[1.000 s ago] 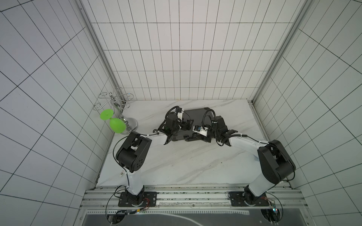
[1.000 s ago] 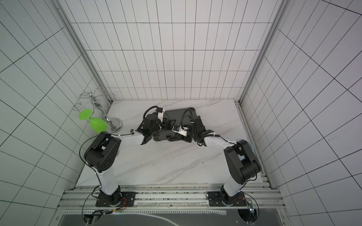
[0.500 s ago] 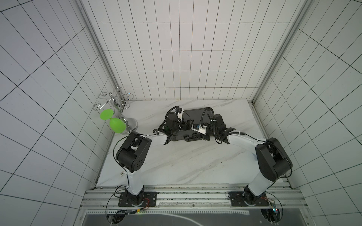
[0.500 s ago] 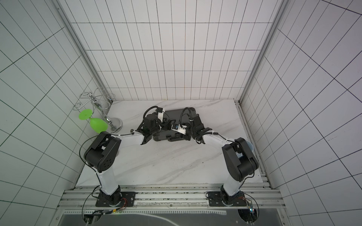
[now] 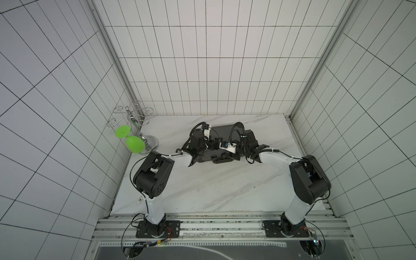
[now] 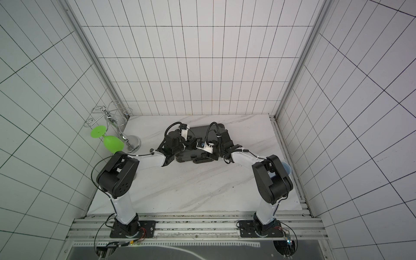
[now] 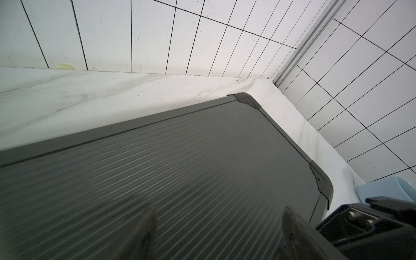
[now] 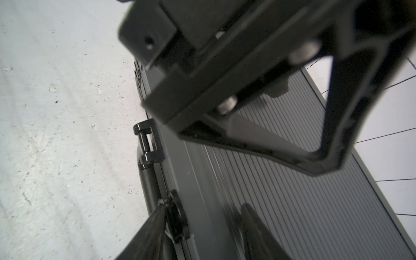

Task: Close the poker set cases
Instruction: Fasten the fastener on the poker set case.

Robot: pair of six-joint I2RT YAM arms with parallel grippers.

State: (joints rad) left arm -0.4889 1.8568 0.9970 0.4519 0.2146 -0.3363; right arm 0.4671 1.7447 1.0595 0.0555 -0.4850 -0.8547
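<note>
Left gripper (image 7: 219, 211), jaws spread, rests on the poker case lid (image 7: 180, 157); right gripper (image 8: 203, 204) straddles its latch (image 8: 177, 216), grip unclear. Rigid, probably heavy: hold the handle (image 8: 147, 182).

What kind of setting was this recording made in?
Probably a lab test cell dressed as a tiled kitchen nook: white tiled walls, a marble-look counter, and an aluminium mounting rail along the counter's front edge.

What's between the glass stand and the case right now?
In both top views: bare marble table beside the glass stand, then the left arm's wrist covering that end of the case.
</note>
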